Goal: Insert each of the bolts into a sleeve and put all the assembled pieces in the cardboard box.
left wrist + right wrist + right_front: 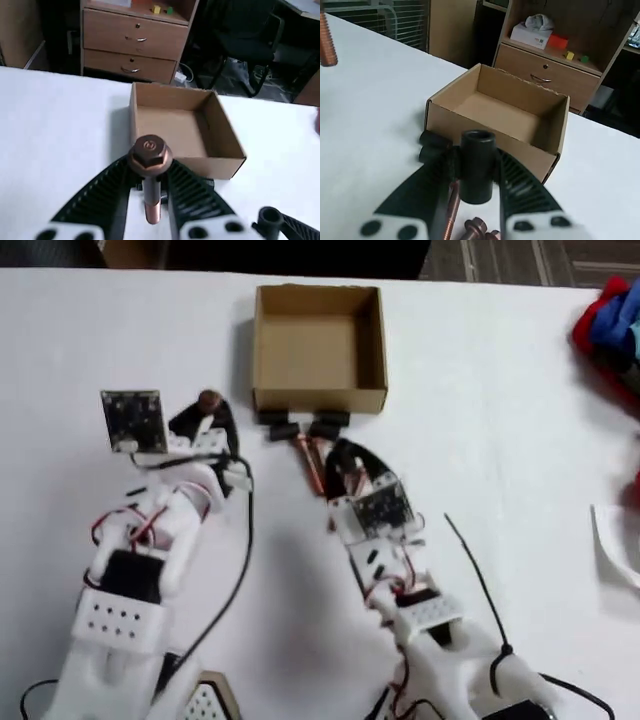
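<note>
My left gripper is shut on a copper bolt, held upright with its hex head up, in front of the open cardboard box. In the high view this gripper hangs left of the box. My right gripper is shut on an upright black sleeve, just before the box. From above, the right gripper sits below the box's front wall. The left arm's bolt shows far off in the right wrist view.
Several loose black sleeves lie against the box's front wall. At least three copper bolts lie beside the right gripper, also seen as bolts under it. Red and blue items sit at the far right edge.
</note>
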### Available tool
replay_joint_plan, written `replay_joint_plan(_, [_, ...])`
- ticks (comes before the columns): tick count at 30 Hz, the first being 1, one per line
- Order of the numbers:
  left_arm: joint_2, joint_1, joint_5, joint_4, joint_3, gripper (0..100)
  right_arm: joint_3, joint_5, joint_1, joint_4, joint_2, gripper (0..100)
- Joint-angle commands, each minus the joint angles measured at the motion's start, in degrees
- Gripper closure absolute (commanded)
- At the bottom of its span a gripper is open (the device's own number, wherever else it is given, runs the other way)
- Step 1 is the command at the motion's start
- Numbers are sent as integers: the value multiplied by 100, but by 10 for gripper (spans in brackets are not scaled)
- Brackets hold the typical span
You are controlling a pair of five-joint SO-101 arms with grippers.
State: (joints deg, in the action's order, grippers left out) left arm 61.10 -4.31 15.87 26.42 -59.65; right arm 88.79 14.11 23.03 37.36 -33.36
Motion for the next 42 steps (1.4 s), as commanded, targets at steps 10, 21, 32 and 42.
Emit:
replay_joint_plan(10, [79, -132, -18, -1310, 716, 976, -2963, -976, -57, -3996, -154, 978])
replay_joint_plan(21, [-2716, -809, -44, -545, 3090, 976, -2541, -923, -136, -2422, -154, 978])
replay_joint_plan(32, [-3815, -897, -53, 826, 4857, 976, -2532, -914, 171, -1692, -110, 974])
replay_joint_plan(42, [-3842, -914, -53, 844, 5437, 976, -1776, -967, 259, 734, 40, 978])
